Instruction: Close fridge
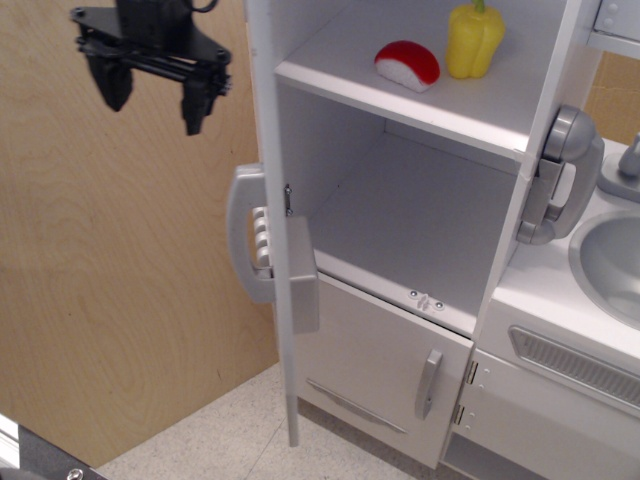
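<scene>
The gripper is hanging with its 2 fingers spread apart, grasping nothing. Just to its right, the fridge door is standing open, edge-on, with its handle below the gripper. Farther right, a pepper and a red-white piece are sitting on the shelf.

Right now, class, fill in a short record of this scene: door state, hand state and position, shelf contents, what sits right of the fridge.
fridge door: open, seen nearly edge-on, grey handle facing left
hand: open, empty, left of the door's outer face, not touching
upper shelf: red-and-white toy, yellow pepper
lower shelf: nothing visible
right of fridge: grey phone, sink
</scene>
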Robot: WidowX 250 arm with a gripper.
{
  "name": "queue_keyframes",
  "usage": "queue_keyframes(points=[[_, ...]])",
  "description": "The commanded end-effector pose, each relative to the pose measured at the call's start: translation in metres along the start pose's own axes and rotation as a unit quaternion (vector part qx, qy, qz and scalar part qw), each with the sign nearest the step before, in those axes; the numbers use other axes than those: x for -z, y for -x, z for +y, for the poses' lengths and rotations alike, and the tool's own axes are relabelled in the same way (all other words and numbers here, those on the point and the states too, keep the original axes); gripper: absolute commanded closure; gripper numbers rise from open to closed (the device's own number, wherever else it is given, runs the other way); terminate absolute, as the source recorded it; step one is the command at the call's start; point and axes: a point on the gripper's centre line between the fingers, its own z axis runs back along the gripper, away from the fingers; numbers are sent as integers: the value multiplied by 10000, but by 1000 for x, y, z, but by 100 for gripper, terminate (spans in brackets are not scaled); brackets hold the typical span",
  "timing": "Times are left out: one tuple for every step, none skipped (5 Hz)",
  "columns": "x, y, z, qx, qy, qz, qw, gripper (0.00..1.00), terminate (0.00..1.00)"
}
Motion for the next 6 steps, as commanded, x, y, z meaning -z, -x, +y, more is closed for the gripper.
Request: queue_keyframes(points=[[-10, -48, -27, -35, 340, -102, 9994, 0, 0], [-5, -65, -38, 108, 398, -100, 9991, 0, 0], [1, -76, -47, 161, 396, -85, 9990, 0, 0], [4, -82, -54, 187, 422, -68, 9989, 0, 0], [0, -91, -58, 93, 476, -106, 9988, 0, 0], [-7, -102, -60, -4, 535, -164, 9984, 0, 0]])
